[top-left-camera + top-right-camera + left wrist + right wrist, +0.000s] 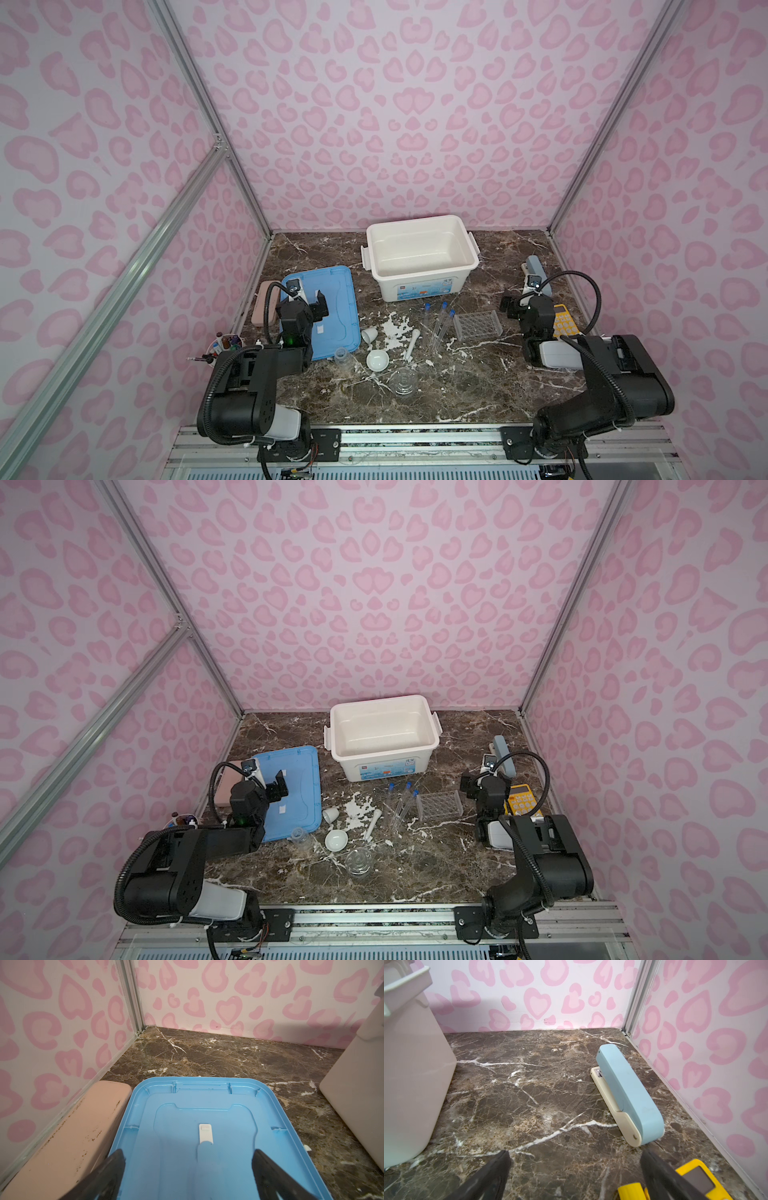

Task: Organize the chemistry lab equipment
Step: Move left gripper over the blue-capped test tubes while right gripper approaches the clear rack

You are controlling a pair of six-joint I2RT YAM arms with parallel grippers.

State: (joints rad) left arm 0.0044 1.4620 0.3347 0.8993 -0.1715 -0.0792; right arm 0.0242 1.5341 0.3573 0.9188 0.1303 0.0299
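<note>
The left arm is folded back over the near left corner, and the left gripper (311, 297) is held above the blue lid (336, 291), which lies flat on the marble tabletop (457, 399). Its jaws are spread wide, with nothing between them. The right arm is bent likewise on the right. The right gripper (519, 302) is poised over bare marble just left of the yellow calculator (566, 323), its jaws parted as widely and empty.

The lab equipment is shown only in both top views, spread across the middle of the table, nearer than the open white bin (428, 286). Three blue-capped test tubes (438, 328) are laid side by side just left of the clear rack (476, 326). The pestle (411, 345), small white cup (369, 333) and white dish (377, 360) are grouped left of the tubes. A small clear vessel (343, 356) is set beside the lid's near right corner, and a larger clear glass vessel (404, 381) is placed nearest of all.

In the left wrist view, brown specks are revealed on the pink case (72, 1126) set against the lid's left edge. In the right wrist view the stapler (627, 1093) by the right wall is seen whole, whereas from above it is partly hidden by the wrist camera.
</note>
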